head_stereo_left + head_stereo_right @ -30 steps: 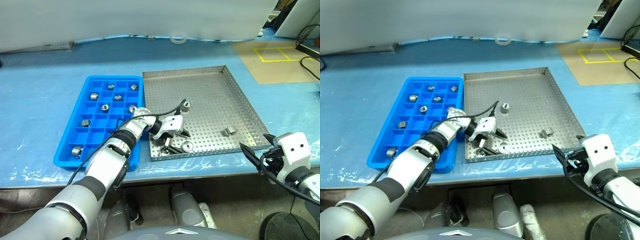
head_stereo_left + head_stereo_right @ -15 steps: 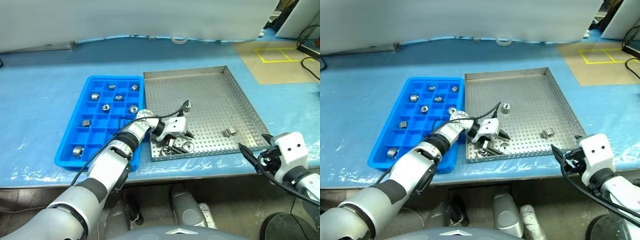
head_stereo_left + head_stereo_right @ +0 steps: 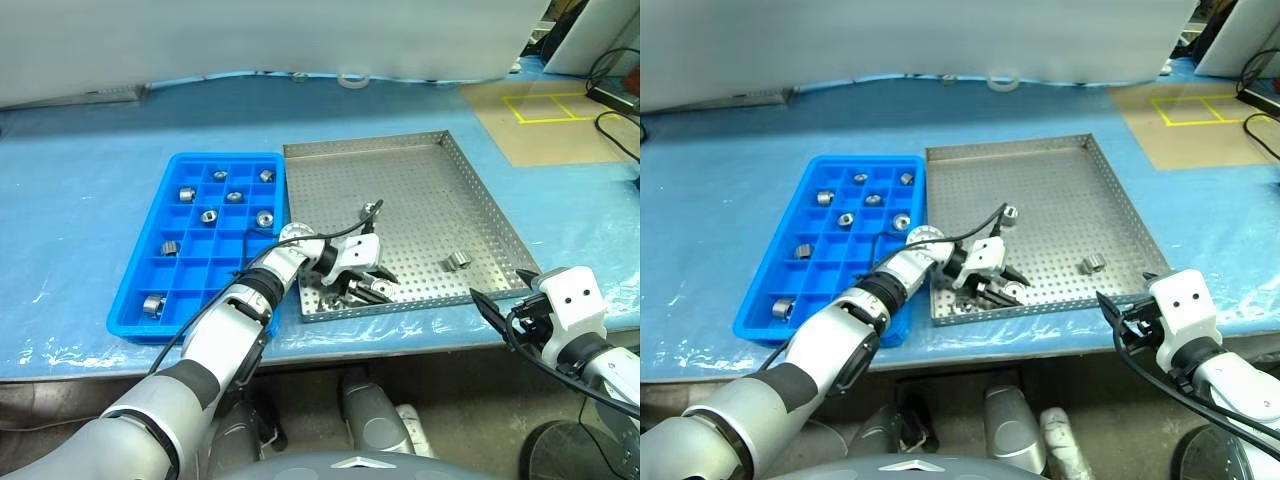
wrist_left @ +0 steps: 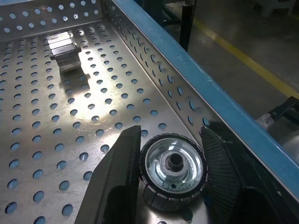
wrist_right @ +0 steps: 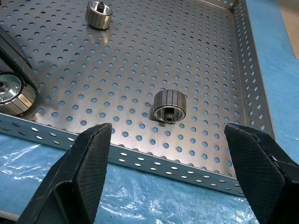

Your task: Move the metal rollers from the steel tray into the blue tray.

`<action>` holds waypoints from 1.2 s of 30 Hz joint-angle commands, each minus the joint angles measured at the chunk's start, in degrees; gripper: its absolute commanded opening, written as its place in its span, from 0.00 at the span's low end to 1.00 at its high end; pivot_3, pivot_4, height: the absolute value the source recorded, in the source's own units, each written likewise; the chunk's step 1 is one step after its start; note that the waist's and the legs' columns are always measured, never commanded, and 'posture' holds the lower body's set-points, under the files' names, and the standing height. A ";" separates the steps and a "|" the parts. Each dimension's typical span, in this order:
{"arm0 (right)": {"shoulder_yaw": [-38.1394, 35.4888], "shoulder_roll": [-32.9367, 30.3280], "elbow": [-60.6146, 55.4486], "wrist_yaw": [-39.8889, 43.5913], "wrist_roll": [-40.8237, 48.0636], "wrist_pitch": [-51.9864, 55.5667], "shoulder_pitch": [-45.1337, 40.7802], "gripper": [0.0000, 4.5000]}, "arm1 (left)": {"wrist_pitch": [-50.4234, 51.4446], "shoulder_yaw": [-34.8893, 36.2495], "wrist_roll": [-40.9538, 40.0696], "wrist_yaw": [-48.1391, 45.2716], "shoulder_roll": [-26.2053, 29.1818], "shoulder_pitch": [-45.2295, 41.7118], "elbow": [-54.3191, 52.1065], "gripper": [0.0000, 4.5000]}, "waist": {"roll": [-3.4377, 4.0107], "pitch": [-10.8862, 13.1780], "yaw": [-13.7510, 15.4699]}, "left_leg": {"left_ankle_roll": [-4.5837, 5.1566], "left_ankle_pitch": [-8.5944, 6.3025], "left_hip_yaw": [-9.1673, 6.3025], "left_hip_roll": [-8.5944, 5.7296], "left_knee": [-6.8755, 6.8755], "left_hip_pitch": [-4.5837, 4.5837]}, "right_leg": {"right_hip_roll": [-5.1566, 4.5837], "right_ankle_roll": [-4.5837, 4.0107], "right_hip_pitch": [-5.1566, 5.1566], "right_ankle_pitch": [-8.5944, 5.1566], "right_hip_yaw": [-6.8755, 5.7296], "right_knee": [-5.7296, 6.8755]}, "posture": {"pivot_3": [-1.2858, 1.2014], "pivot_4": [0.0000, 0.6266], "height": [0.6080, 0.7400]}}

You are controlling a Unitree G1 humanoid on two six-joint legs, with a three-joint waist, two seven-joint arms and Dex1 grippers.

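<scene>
The steel tray (image 3: pixel 420 180) lies in the middle of the table, with the blue tray (image 3: pixel 225 157) at its left. My left gripper (image 4: pixel 174 154) is low over the steel tray's front rim, shut on a metal roller (image 4: pixel 174 170) that stands on end on the perforated floor. Three more metal rollers lie loose in the steel tray, one at the right (image 3: pixel 458 260), one nearer the middle (image 3: pixel 370 208) and one in the front left corner. Several rollers (image 3: pixel 233 196) sit in the blue tray's compartments. My right gripper (image 5: pixel 173 177) hangs open off the tray's front right corner, holding nothing.
A white tape ring (image 3: pixel 352 78) lies at the back of the blue-covered table. A brown sheet with yellow lines (image 3: pixel 545 120) lies at the back right. The table's front edge runs just below both trays.
The left gripper's fingers have closed from wide apart onto the roller by the front rim. The right arm has stayed where it was.
</scene>
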 commanded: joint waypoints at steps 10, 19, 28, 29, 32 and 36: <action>-0.25 -0.80 1.38 0.93 0.05 -1.58 -2.87 0.90 | 1.74 4.72 -3.17 9.63 1.05 -3.49 -1.40 0.36 | -0.01 0.03 -1.56 | 0.05 -0.04 -0.02 -0.21 -0.01 -0.02 | -0.25 0.01 -0.02 0.00 -0.03 0.00 | 0.25 0.24 1.00; 4.19 -4.99 6.70 5.88 2.18 -2.81 -14.75 0.90 | 5.52 11.04 -9.25 11.10 7.97 -3.58 -10.07 0.36 | -0.02 0.09 -1.96 | 0.19 -0.11 -0.03 -0.41 0.01 -0.09 | -0.43 0.00 -0.07 0.00 -0.07 0.02 | 0.31 0.24 1.00; 17.69 -6.42 17.82 15.24 4.58 -5.09 -35.58 0.90 | 23.70 14.33 -16.22 15.09 18.71 9.80 -48.27 0.36 | -0.09 0.20 3.04 | 0.36 0.13 -0.11 -0.25 0.13 -0.57 | -0.53 -0.04 -0.71 0.03 -0.47 0.80 | 0.42 0.24 1.00; 19.44 -6.02 19.18 16.25 4.39 -5.69 -37.28 0.90 | 26.88 15.03 -17.16 16.56 19.72 11.67 -53.42 0.36 | -0.10 0.20 3.99 | 0.29 0.17 -0.16 -0.17 0.12 -0.58 | -0.52 -0.04 -0.72 0.03 -0.60 0.90 | 0.43 0.24 1.00; 24.83 -3.96 24.93 19.10 3.13 -8.50 -43.25 0.90 | 34.70 16.96 -18.73 20.96 23.39 18.33 -66.44 0.36 | -0.10 0.26 8.43 | 0.10 0.29 -0.18 -0.10 0.18 -0.60 | -0.54 -0.06 -0.97 0.01 -0.71 1.52 | 0.47 0.24 1.00; 30.21 -1.42 31.94 22.08 0.86 -12.47 -49.31 0.90 | 39.04 18.90 -17.74 26.84 27.12 26.87 -76.30 0.36 | 0.08 0.33 15.36 | -0.42 0.57 -0.19 0.17 0.03 -0.44 | -0.34 -0.05 -1.00 0.00 -0.77 1.67 | 0.53 0.24 1.00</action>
